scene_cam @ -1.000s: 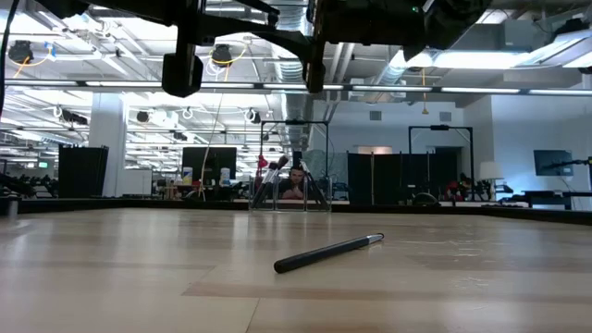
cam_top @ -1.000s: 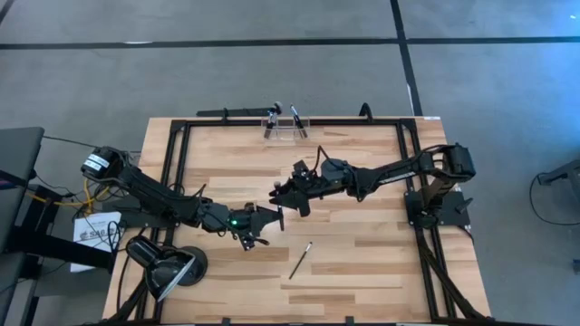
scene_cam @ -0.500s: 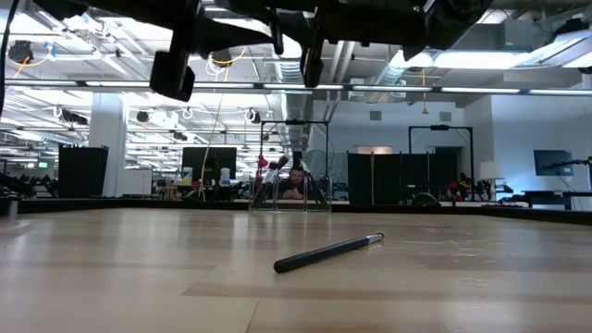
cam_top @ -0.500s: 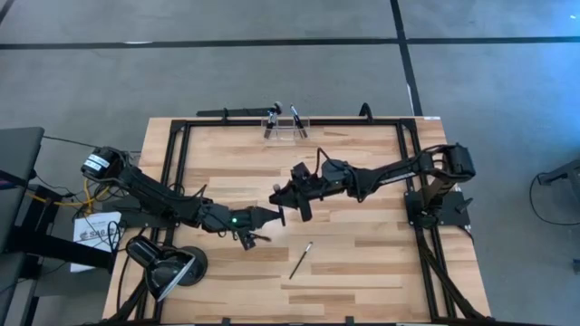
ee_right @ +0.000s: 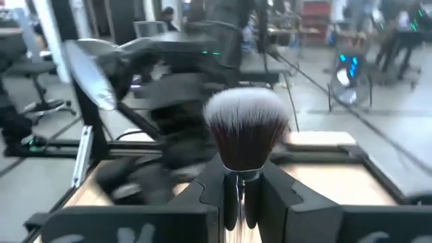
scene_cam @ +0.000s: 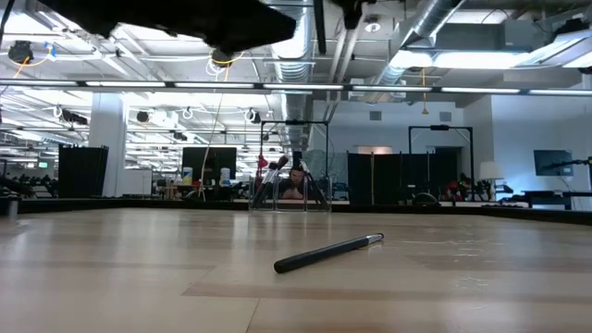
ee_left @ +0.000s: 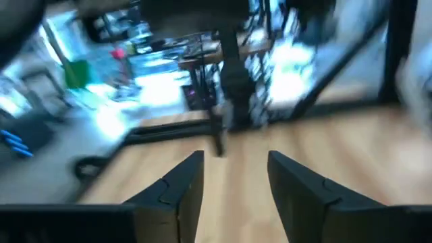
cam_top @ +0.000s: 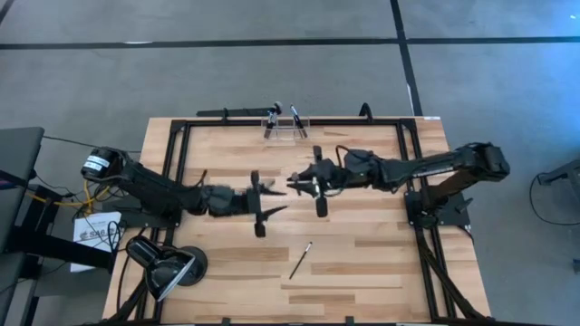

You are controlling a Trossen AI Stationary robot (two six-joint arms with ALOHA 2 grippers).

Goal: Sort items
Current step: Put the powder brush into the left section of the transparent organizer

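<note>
Brushes are what gets sorted here, and from the high view most of them seem done already: a few stand in the clear holder (cam_top: pixel 285 127) at the far edge of the table (cam_top: pixel 362 263), which looks like the drop-off spot. One thin brush (cam_top: pixel 301 260) lies loose on the wood toward the near edge, well apart from both arms, so it's probably next in line. The right gripper (cam_top: pixel 304 181) and left gripper (cam_top: pixel 263 201) hover close to each other over the middle of the table, which reads like a hand-over from one arm to the other. A black lamp (cam_top: pixel 168 267) sits at the near left corner, out of the way.

Low view: the loose brush (scene_cam: pixel 328 252) lies flat on the table, nothing touching it, and the holder (scene_cam: pixel 294 185) stands far behind it. The arms are just dark shapes up top.

Left wrist view: the left gripper (ee_left: pixel 233 182) has its fingers (ee_left: pixel 177 185) apart with nothing between them, bare wood showing in the gap.

Right wrist view: the right gripper (ee_right: pixel 241 192) is clamped on a fluffy brush (ee_right: pixel 246 131), bristles pointing away from the wrist, handle pinched between the fingers.
</note>
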